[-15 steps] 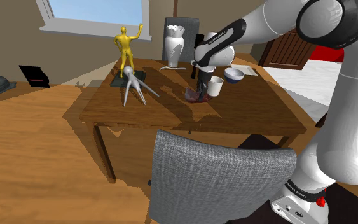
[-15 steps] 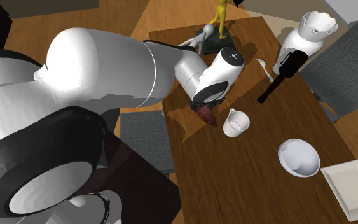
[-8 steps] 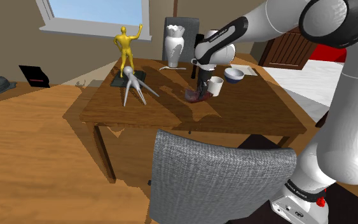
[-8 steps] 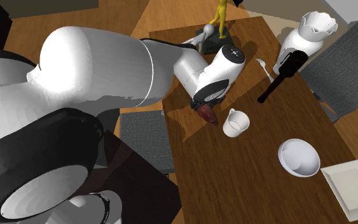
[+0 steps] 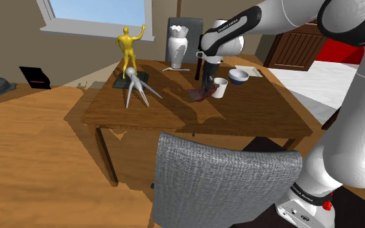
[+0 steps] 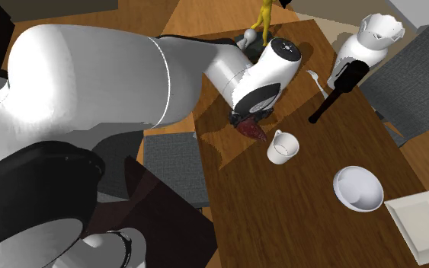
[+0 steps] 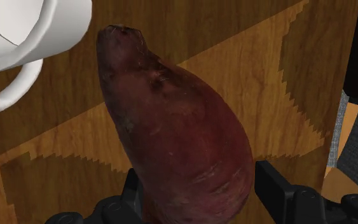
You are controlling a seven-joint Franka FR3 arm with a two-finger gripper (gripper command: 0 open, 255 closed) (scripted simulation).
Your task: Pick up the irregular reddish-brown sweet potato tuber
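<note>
Since a second ago the arm [image 6: 129, 84] has come up and carried the sweet potato with it, so the tuber now hangs tilted rather than lying on the wood. Going by size: the wooden table [image 5: 252, 120] is under everything and a grey chair [image 5: 220, 181] is pushed up at its near edge in the shoulder view. At the far end are a white vase [image 5: 177, 42] and a yellow figurine [image 5: 128, 50]. I see a white bowl [image 6: 357, 188], then a white mug [image 6: 283, 147] just beside the tuber. The gripper [image 5: 207, 83] is clenched on the dark reddish-brown sweet potato [image 7: 177, 140], with a black finger [image 7: 274, 186] pressed against each flank and the free tip pointing toward the mug.
</note>
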